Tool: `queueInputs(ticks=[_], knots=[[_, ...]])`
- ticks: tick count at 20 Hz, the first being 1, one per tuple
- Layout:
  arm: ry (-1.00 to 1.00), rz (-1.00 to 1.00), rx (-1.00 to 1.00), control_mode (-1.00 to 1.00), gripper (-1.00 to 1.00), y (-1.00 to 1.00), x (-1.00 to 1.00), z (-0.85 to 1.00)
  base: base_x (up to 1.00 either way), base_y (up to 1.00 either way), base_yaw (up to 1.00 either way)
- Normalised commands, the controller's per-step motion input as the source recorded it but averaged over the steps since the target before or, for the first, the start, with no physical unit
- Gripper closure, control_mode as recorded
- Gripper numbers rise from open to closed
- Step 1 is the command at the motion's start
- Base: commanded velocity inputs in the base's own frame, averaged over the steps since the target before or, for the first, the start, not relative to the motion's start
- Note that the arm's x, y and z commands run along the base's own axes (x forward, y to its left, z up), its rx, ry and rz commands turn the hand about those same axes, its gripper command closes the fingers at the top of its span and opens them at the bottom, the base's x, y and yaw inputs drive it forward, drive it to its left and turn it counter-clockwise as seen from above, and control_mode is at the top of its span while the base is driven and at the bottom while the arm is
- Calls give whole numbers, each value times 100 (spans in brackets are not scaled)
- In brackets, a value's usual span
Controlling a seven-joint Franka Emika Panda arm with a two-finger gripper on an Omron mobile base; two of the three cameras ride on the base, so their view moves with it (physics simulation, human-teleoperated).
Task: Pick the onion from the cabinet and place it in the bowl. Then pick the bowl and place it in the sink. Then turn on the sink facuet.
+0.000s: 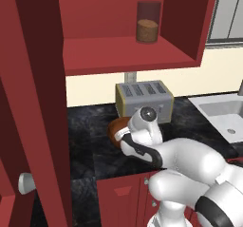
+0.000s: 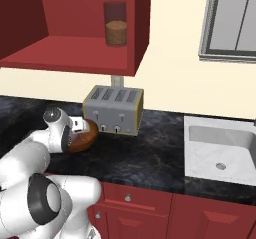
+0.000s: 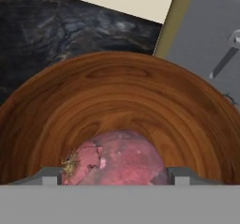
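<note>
The brown wooden bowl (image 3: 117, 92) sits on the dark counter, left of the silver toaster (image 1: 144, 98). In the base views my hand covers most of the bowl (image 1: 115, 128) (image 2: 86, 139). The reddish-pink onion (image 3: 117, 157) rests low inside the bowl. My gripper (image 3: 115, 176) reaches down into the bowl, and its two fingertips press the onion's two sides, shut on it. The red cabinet (image 1: 118, 55) hangs above, with its door (image 1: 33, 102) swung open. The pale sink (image 2: 220, 153) lies to the right. A grey sliver at the right edge may be the sink faucet (image 1: 240, 88).
A clear jar (image 1: 148, 22) with brown contents stands on the cabinet shelf. The open door and its pale knob (image 1: 26, 183) stand close on the left. The toaster (image 2: 114, 109) nearly touches the bowl. Bare counter (image 2: 155, 153) runs between toaster and sink. Low red cupboards (image 2: 130, 203) lie below.
</note>
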Motion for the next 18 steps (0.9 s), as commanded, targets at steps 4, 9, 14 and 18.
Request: queueInputs(ticks=[4, 9, 14, 18], knots=[[0, 0, 0, -100, 100, -1, 18, -25, 0, 0, 0], [0, 0, 0, -100, -100, -2, 11, -16, 0, 0, 0], [0, 0, 0, -100, -100, 0, 16, 0, 0, 0, 0], [1, 0, 0, -100, -100, -4, 22, 6, 0, 0, 0]])
